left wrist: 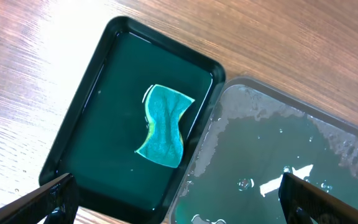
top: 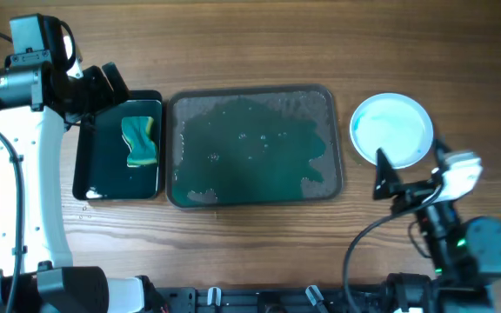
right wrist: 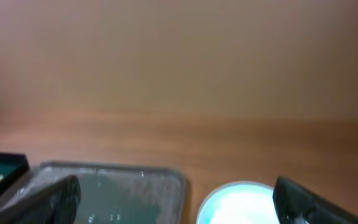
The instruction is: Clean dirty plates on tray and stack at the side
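A light blue plate [top: 391,129] sits on the wood right of the grey tray [top: 337,130]; its rim shows in the right wrist view [right wrist: 238,202]. The grey tray holds foamy water and no plates; it shows in the left wrist view [left wrist: 353,143] and the right wrist view [right wrist: 166,177]. A blue-green sponge [top: 139,141] lies in the black tray [top: 83,165], also in the left wrist view [left wrist: 163,127]. My left gripper [top: 111,87] is open and empty above the black tray's back edge. My right gripper [top: 407,178] is open and empty just in front of the plate.
The black tray [left wrist: 73,124] touches the grey tray's left side. Bare wooden table lies behind and in front of both trays. The left arm's white link runs down the table's left edge.
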`<action>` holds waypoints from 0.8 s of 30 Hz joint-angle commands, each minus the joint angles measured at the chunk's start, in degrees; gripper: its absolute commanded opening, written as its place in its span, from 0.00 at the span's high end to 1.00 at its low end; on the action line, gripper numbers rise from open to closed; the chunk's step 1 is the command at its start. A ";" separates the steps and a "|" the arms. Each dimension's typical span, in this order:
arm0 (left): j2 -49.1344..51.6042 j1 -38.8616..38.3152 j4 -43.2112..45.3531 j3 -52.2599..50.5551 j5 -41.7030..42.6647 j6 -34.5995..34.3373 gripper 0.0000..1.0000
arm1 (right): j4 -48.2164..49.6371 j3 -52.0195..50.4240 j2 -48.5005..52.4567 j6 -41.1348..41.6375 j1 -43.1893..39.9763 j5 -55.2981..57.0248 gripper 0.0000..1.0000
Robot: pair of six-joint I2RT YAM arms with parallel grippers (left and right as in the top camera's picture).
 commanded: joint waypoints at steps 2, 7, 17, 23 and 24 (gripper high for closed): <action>0.22 0.00 0.07 0.22 0.68 -0.48 0.00 | 9.94 -13.64 -9.53 1.38 2.62 2.69 0.00; 0.22 0.00 0.07 0.22 0.68 -0.48 0.00 | 19.87 -23.98 -15.37 1.40 3.43 3.58 0.00; 0.22 0.00 0.07 0.22 0.70 -0.48 0.00 | 16.20 -26.45 -15.63 1.75 3.43 5.55 0.00; 0.22 0.00 0.07 0.22 0.70 -0.48 0.00 | 16.09 -26.45 -15.52 1.75 3.43 5.57 0.00; 0.22 0.00 0.07 0.22 0.68 -0.48 0.00 | 16.06 -26.45 -15.52 1.75 3.43 5.57 0.00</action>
